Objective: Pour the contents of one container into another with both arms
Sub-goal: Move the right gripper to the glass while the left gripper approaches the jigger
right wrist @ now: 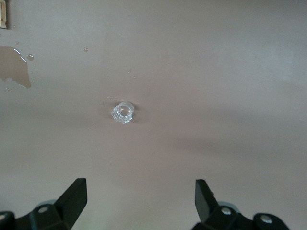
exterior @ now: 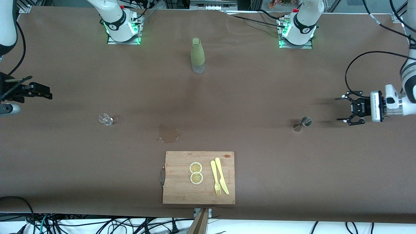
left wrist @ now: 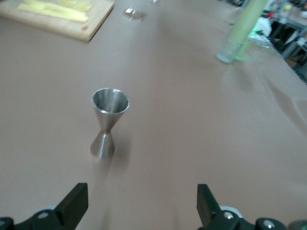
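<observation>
The jigger [exterior: 302,123] stands upright on the counter [exterior: 260,91], toward the left arm's end from the board [exterior: 198,177]; the cup [exterior: 105,119] toward the right arm's. Left gripper [exterior: 347,110] hovers beside the jigger, right gripper [exterior: 42,91] near the cup, both fingers released, holding nothing.

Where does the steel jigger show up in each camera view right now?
Front view: the jigger stands upright toward the left arm's end of the table.
Left wrist view: jigger stands upright, ahead of the open left end effector.
Right wrist view: not in it.
Shared landmark: the wet spill, also seen at and.
</observation>
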Robot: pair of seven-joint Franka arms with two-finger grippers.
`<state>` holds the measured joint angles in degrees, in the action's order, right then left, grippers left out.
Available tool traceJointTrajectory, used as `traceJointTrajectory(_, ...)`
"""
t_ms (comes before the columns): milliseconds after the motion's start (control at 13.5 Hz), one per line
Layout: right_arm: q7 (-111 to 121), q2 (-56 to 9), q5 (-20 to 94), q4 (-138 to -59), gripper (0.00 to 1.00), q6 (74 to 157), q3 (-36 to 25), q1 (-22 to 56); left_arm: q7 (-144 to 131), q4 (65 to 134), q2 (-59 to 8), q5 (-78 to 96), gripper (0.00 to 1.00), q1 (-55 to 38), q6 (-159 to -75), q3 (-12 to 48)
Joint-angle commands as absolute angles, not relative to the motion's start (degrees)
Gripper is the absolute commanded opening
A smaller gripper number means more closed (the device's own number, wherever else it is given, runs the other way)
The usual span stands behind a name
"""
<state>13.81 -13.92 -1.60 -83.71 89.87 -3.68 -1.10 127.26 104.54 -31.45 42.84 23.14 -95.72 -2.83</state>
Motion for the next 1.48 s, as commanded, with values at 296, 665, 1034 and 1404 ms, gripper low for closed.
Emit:
traceJointTrajectory(296, 17.55, -17.83, 0.70, -83.15, 1.00, 88.68, -3.69, -3.33, 149.83, 102.14, -42.97, 58.61, 1.00, 23.64, -93.69, -3.08)
traceJointTrajectory(665, 38.70, -23.71, 7.88, -83.50, 1.00, 92.37, -3.69, -7.63, 161.53, 99.50, -49.56, 65.03, 1.00, 22.85, -93.43, -2.99)
traceJointTrajectory(1034, 72.53, -32.94, 21.15, -85.07, 1.00, 97.02, -3.78, -14.84, 161.54, 99.23, -50.98, 68.29, 1.00, 21.27, -91.50, -2.99)
traceJointTrajectory(1404, 96.38, -36.82, 37.23, -88.59, 1.00, 99.32, -3.69, -16.52, 161.54, 98.44, -52.12, 72.86, 1.00, 19.16, -91.49, -2.99)
